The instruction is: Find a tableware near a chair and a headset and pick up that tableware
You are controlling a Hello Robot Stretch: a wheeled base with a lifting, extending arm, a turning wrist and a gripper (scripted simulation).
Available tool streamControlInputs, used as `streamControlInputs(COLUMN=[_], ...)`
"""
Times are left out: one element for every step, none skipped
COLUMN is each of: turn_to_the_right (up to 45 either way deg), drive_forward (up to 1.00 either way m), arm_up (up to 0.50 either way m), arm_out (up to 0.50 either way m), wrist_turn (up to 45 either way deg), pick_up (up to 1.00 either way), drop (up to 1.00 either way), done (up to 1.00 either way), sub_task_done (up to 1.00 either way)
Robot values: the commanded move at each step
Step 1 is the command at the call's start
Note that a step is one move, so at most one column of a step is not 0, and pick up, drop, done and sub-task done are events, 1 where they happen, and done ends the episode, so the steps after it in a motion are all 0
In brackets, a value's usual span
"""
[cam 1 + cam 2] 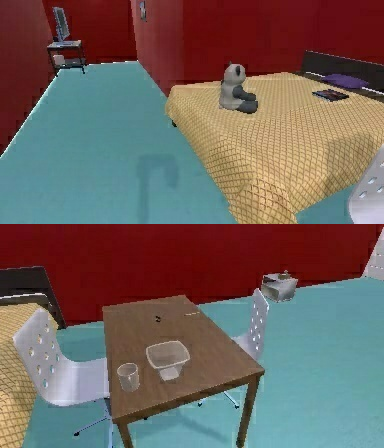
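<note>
Bowl: clear, squarish, poss. glass, mid brown table nr cup; gripper state unclear.

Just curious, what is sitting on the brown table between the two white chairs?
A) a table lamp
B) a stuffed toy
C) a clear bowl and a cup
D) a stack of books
C: in the arm side view a clear bowl and a pale cup stand on the near half of the brown table.
</note>
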Motion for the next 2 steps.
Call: streamControlInputs(turn_to_the_right=[0.0, 0.0], drive_forward=[0.0, 0.0], arm_up=[0.38, 0.0], arm_out=[0.0, 0.4], wrist_turn=[0.0, 0.0], pick_up=[0.0, 0.0], drop=[0.0, 0.0], done=[0.0, 0.0], sub_task_done=[0.0, 0.0])
